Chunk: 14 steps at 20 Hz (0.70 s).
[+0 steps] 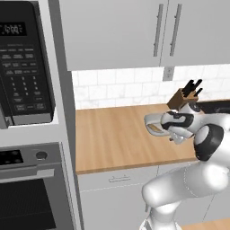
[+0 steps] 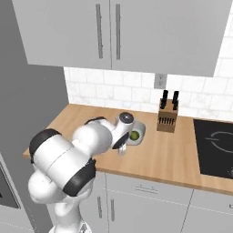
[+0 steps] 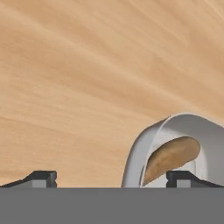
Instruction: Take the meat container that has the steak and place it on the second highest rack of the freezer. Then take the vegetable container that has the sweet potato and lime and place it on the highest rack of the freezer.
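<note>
The vegetable container (image 1: 151,120), a round light-grey bowl, stands on the wooden counter under my hand. The sweet potato (image 1: 154,129) lies inside the bowl (image 3: 142,151) and shows tan in the hand view (image 3: 171,156). The lime (image 2: 135,135) rests in the container (image 2: 141,129) beside my wrist. My gripper (image 3: 112,179) is open and low over the counter, its fingertips (image 3: 42,178) wide apart. The bowl's near rim lies between them, with one tip over the bowl's inside. In the base views the gripper (image 1: 172,137) (image 2: 121,149) hangs at the bowl's front edge. The steak, its tray and the freezer are out of view.
A knife block (image 1: 182,99) (image 2: 167,119) stands by the tiled wall behind the bowl. A black cooktop (image 2: 215,143) lies to the right. The microwave (image 1: 22,63) and oven (image 1: 31,193) column closes off the counter's left end. Upper cabinets (image 2: 109,32) hang overhead.
</note>
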Tool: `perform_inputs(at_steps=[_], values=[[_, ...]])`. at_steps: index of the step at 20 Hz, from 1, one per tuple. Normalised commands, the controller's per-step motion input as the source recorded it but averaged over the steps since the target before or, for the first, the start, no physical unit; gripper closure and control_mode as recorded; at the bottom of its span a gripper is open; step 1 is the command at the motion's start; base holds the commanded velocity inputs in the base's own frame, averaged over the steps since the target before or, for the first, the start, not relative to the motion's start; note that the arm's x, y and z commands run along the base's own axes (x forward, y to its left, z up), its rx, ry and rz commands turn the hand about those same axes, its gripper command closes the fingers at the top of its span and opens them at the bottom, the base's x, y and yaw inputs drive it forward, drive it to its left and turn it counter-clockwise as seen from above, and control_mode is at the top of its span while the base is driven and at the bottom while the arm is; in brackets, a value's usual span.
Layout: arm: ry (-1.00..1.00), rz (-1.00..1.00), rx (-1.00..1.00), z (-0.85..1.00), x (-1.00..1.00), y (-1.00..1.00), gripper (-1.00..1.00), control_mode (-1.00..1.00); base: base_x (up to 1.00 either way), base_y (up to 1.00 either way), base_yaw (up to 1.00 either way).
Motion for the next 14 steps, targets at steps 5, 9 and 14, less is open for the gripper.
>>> perform_inputs(at_steps=[5,9,14], values=[[0.13,0.00,0.00,-0.42,0.29,-0.19,-1.00,-1.00,0.00,0.00,0.00],[0.14,0.00,0.00,-0.47,0.35,-0.02,-1.00,-1.00,0.00,0.00,0.00],[0.10,0.00,0.00,-0.50,0.25,0.00,1.00,-1.00,0.00,0.00,0.00]])
